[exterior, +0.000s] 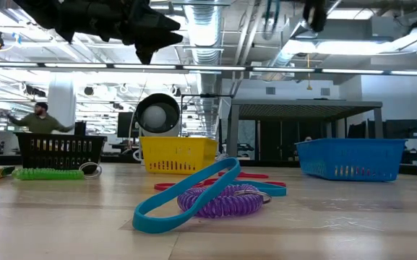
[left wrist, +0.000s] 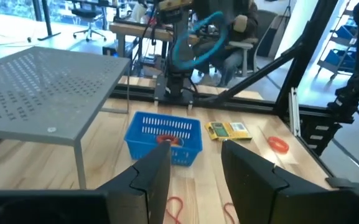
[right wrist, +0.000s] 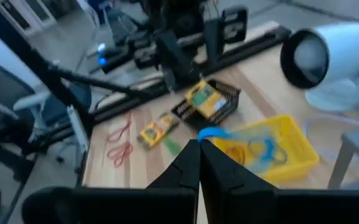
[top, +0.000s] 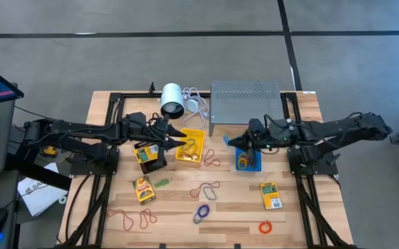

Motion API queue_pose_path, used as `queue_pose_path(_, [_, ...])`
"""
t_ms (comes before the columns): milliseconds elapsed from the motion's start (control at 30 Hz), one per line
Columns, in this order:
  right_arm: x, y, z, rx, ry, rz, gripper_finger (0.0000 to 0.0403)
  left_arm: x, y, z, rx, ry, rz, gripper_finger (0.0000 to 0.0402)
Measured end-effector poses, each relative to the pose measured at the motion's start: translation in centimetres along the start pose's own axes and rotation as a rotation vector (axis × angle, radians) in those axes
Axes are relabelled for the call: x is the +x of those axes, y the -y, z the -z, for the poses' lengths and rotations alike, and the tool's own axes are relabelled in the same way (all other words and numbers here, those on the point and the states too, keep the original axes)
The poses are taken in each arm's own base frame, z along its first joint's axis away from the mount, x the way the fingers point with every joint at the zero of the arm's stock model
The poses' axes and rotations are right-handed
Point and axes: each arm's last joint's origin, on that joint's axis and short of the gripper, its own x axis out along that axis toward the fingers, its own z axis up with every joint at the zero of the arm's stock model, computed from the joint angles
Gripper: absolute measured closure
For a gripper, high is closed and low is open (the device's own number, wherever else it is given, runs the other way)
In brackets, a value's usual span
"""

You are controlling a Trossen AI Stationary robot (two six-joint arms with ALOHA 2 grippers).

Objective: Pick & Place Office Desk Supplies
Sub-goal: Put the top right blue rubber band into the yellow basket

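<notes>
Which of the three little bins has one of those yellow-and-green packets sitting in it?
The black bin, at the left of the three. A yellow-and-green packet lies in it, while the yellow bin and blue bin show only rubber-band loops.

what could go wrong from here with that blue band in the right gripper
1. The right gripper is shut on just one edge of the blue band and the rest of the loop hangs free. It might slip out and land on the table rather than in a bin.
2. The left gripper is open over the yellow bin and faces the right one. If both close in there, they might collide.
</notes>
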Motion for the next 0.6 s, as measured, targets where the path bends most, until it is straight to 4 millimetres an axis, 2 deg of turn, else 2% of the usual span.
queue_pose_path(133, [1.5,0.8,-0.2,-0.028,0.062,-0.104,0.0403,0.7,-0.1,-0.2,-0.029,0.062,0.008,0.0262])
queue_pose_path(400, [3.7,0.4,-0.2,-0.072,0.077,-0.283,0.0403,2.4,-0.4,-0.1,-0.018,0.193,0.029,0.0258])
queue_pose_path(600, [4.5,0.1,-0.1,-0.088,0.089,-0.349,0.0403,3.7,-0.4,-0.1,0.038,0.175,0.145,0.0212])
